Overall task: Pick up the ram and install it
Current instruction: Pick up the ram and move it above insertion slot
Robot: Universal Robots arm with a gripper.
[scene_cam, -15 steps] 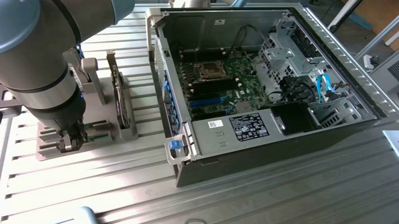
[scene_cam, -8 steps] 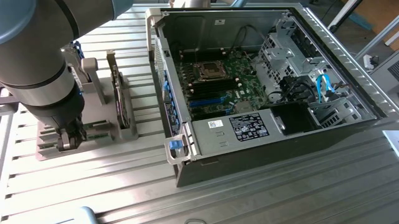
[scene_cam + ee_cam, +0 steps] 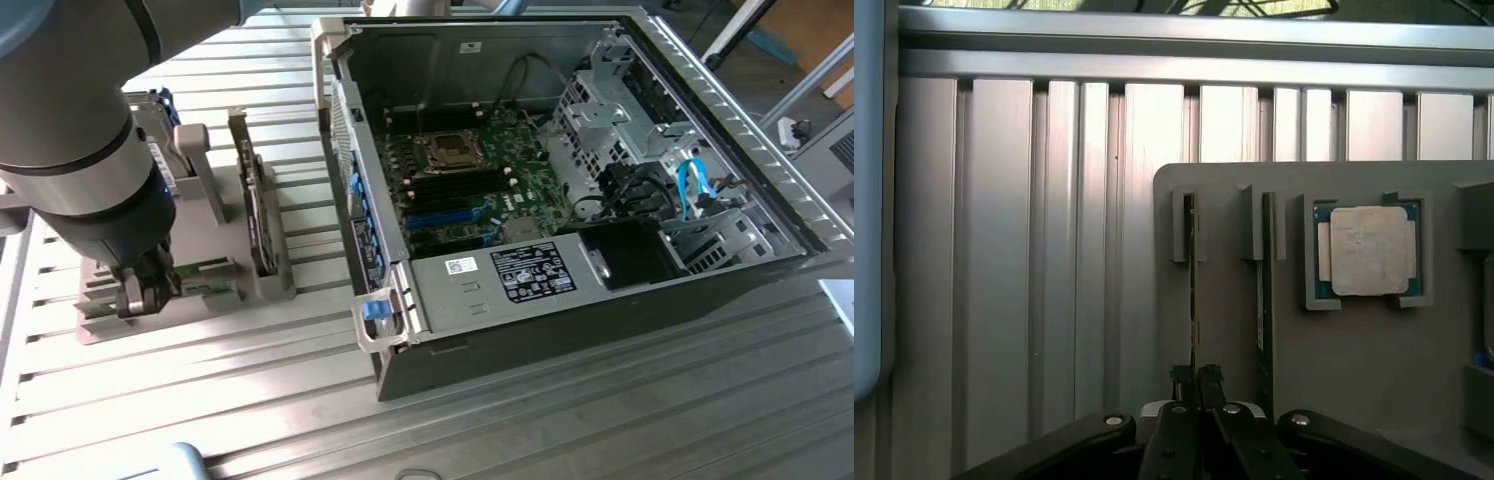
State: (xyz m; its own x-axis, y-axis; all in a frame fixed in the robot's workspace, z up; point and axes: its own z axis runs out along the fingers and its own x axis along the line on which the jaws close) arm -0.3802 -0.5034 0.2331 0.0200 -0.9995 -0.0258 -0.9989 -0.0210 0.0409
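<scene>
Robotic assembly lab or workshop cell. Indicators: a grey industrial robot arm (image 3: 80, 120) over a ribbed aluminium-slat worktable (image 3: 601, 410); an open grey desktop computer case (image 3: 534, 335) exposing its green motherboard (image 3: 461, 180); a grey slotted parts fixture (image 3: 1334, 360) holding loose components.

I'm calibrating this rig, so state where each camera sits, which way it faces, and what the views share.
Exterior view: raised, off the arm, angled down over the slotted table at the open computer case; the arm and end effector show at that view's left.
Wrist view: on the wrist, looking down along the end effector's black fingers at the grey holder, shut on the ram.
Shared: end effector, grey holder, slotted table.
</scene>
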